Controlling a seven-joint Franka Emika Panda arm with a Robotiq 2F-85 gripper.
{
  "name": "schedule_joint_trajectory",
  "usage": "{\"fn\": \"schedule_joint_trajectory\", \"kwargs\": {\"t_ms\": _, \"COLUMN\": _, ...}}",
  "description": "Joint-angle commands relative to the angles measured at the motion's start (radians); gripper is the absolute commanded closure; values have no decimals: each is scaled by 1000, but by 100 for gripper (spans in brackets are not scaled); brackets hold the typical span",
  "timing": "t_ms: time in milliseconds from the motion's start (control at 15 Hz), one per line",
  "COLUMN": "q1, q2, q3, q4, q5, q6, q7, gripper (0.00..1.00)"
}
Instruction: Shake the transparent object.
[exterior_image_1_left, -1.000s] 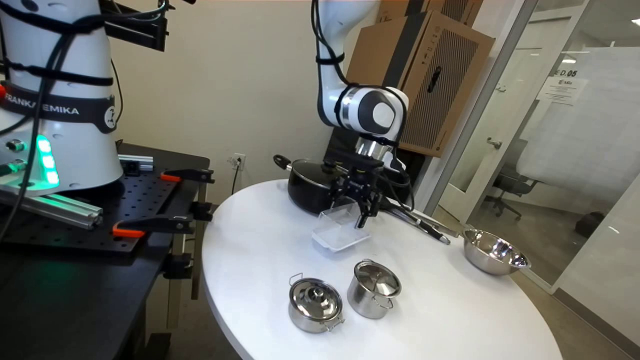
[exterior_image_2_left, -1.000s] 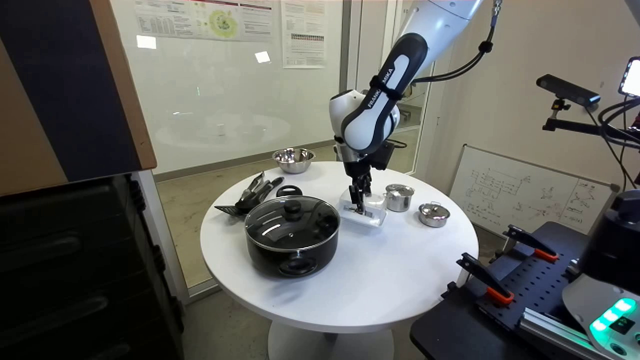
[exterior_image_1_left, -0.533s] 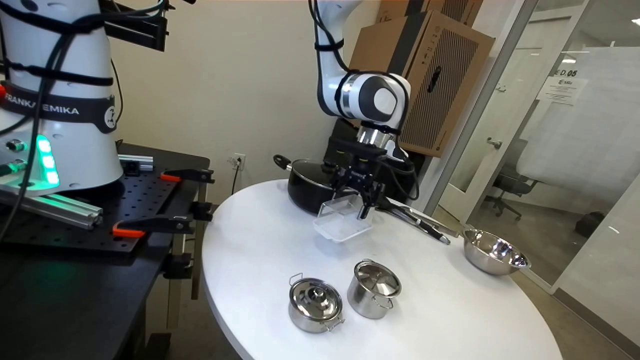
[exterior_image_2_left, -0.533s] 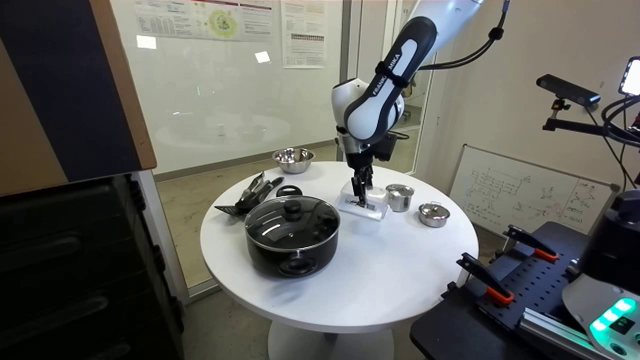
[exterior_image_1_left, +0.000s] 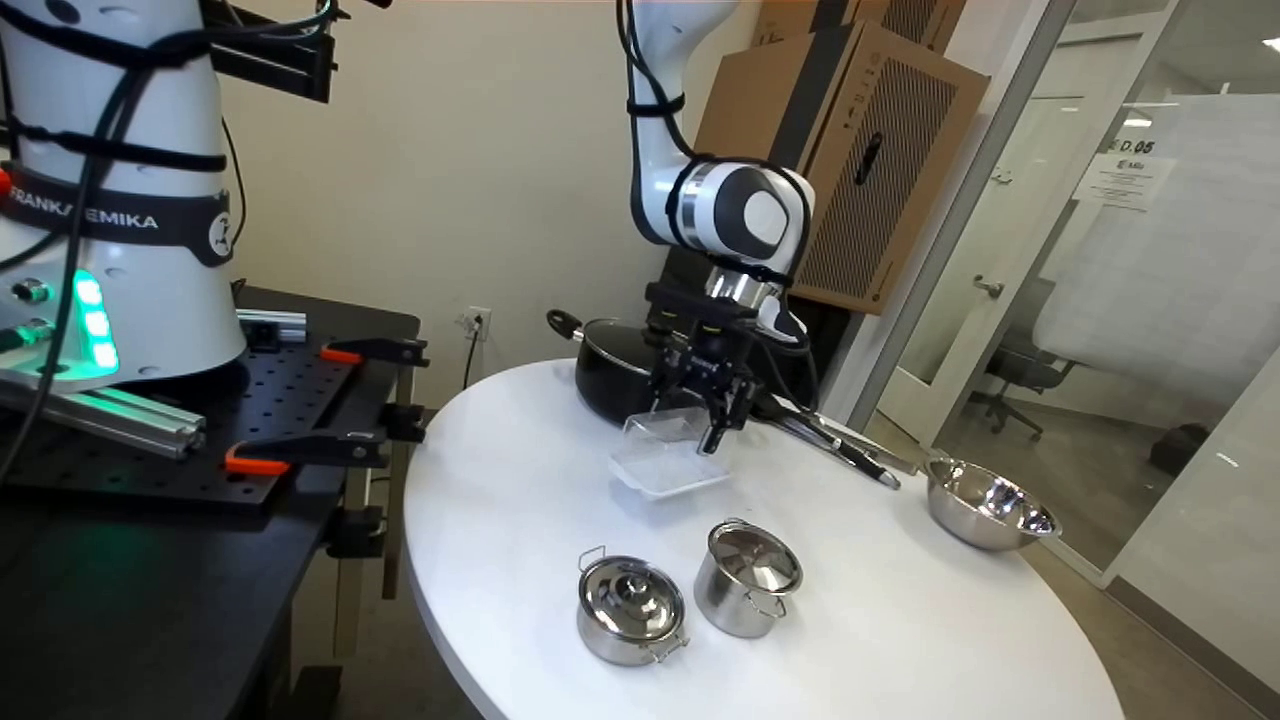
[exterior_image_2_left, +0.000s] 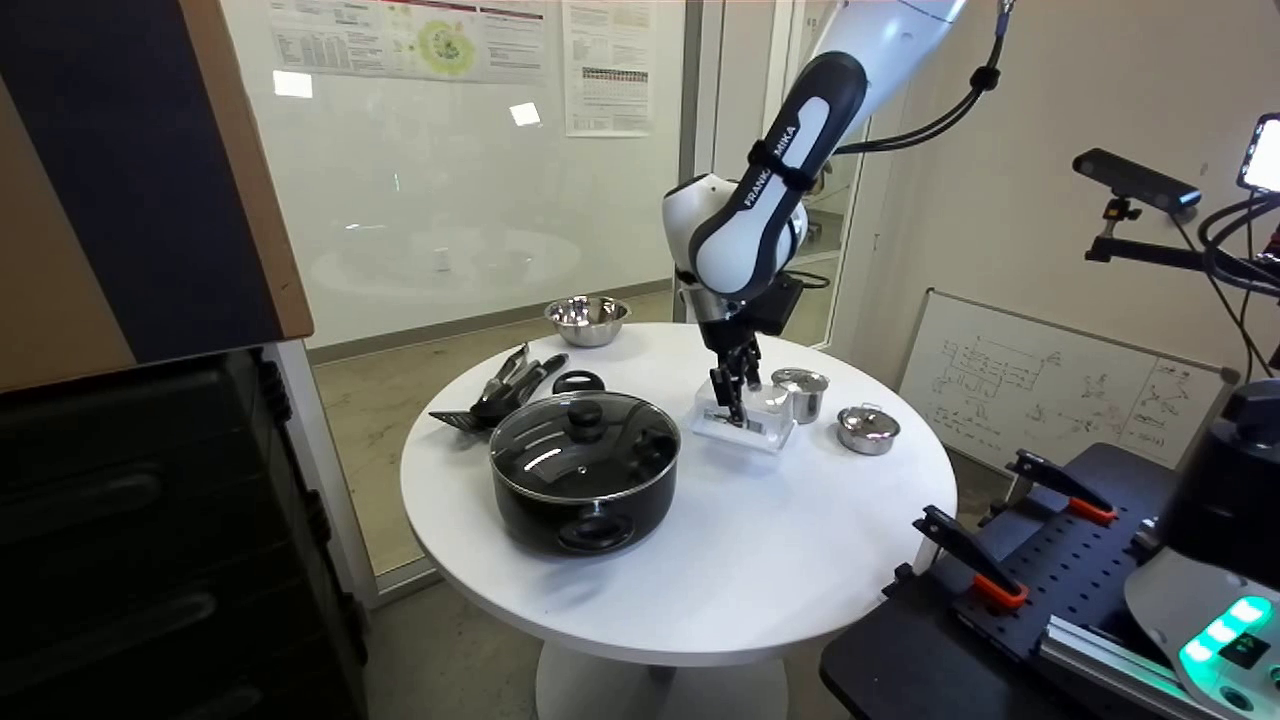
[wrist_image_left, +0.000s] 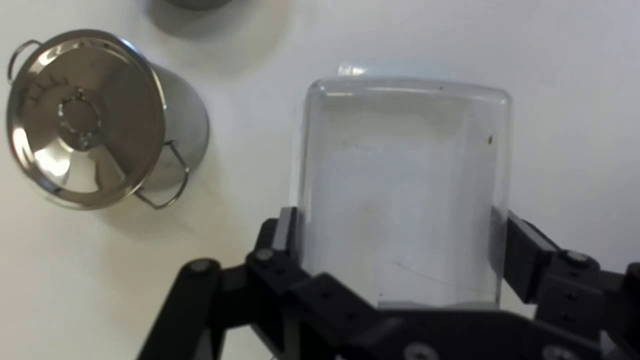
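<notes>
Plastic and clear, the container (wrist_image_left: 407, 165) is clamped at the gripper's (wrist_image_left: 407, 234) lower end, between widely spread fingers (wrist_image_left: 530, 255), and, having just been raised then partly lowered, appears to be mid-shake, as the task asks.

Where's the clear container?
The clear container is held in the gripper over the white table, right of the tall steel pot in the wrist view.
</notes>
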Motion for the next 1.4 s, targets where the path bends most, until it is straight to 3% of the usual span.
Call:
{"fn": "schedule_joint_trajectory", "kwargs": {"t_ms": 0, "q1": 7, "q2": 28, "q3": -4, "q4": 27, "q5": 3, "q6": -29, "q7": 28, "gripper": 35}}
{"fn": "schedule_joint_trajectory", "kwargs": {"t_ms": 67, "q1": 57, "q2": 29, "q3": -65, "q4": 10, "q5": -59, "q6": 74, "q7": 168, "gripper": 35}}
{"fn": "schedule_joint_trajectory", "kwargs": {"t_ms": 133, "q1": 13, "q2": 32, "q3": -13, "q4": 22, "q5": 2, "q6": -8, "q7": 68, "gripper": 35}}
{"fn": "schedule_joint_trajectory", "kwargs": {"t_ms": 200, "q1": 75, "q2": 34, "q3": -88, "q4": 2, "q5": -75, "q6": 120, "q7": 226, "gripper": 35}}
{"fn": "schedule_joint_trajectory", "kwargs": {"t_ms": 267, "q1": 51, "q2": 30, "q3": -59, "q4": 0, "q5": -42, "q6": 95, "q7": 183, "gripper": 35}}
{"fn": "schedule_joint_trajectory", "kwargs": {"t_ms": 333, "q1": 0, "q2": 40, "q3": 6, "q4": 29, "q5": 22, "q6": -36, "q7": 36, "gripper": 35}}
{"fn": "schedule_joint_trajectory", "kwargs": {"t_ms": 400, "q1": 97, "q2": 43, "q3": -110, "q4": 0, "q5": -91, "q6": 143, "q7": 274, "gripper": 35}}
{"fn": "schedule_joint_trajectory", "kwargs": {"t_ms": 467, "q1": -25, "q2": 43, "q3": 30, "q4": 26, "q5": 38, "q6": -27, "q7": -9, "gripper": 35}}
{"fn": "schedule_joint_trajectory", "kwargs": {"t_ms": 533, "q1": 63, "q2": 52, "q3": -66, "q4": 20, "q5": -35, "q6": 40, "q7": 186, "gripper": 35}}
{"fn": "schedule_joint_trajectory", "kwargs": {"t_ms": 600, "q1": 44, "q2": 45, "q3": -51, "q4": 10, "q5": -23, "q6": 54, "q7": 159, "gripper": 35}}
{"fn": "schedule_joint_trajectory", "kwargs": {"t_ms": 667, "q1": -26, "q2": 44, "q3": 30, "q4": 20, "q5": 45, "q6": -42, "q7": -18, "gripper": 35}}
{"fn": "schedule_joint_trajectory", "kwargs": {"t_ms": 733, "q1": 46, "q2": 41, "q3": -53, "q4": -2, "q5": -30, "q6": 65, "q7": 148, "gripper": 35}}
{"fn": "schedule_joint_trajectory", "kwargs": {"t_ms": 800, "q1": -34, "q2": 36, "q3": 38, "q4": 10, "q5": 54, "q6": -42, "q7": -38, "gripper": 35}}
{"fn": "schedule_joint_trajectory", "kwargs": {"t_ms": 1267, "q1": -209, "q2": -55, "q3": 184, "q4": -41, "q5": 182, "q6": -84, "q7": -484, "gripper": 35}}
{"fn": "schedule_joint_trajectory", "kwargs": {"t_ms": 1333, "q1": -195, "q2": -66, "q3": 161, "q4": -44, "q5": 177, "q6": -67, "q7": -442, "gripper": 35}}
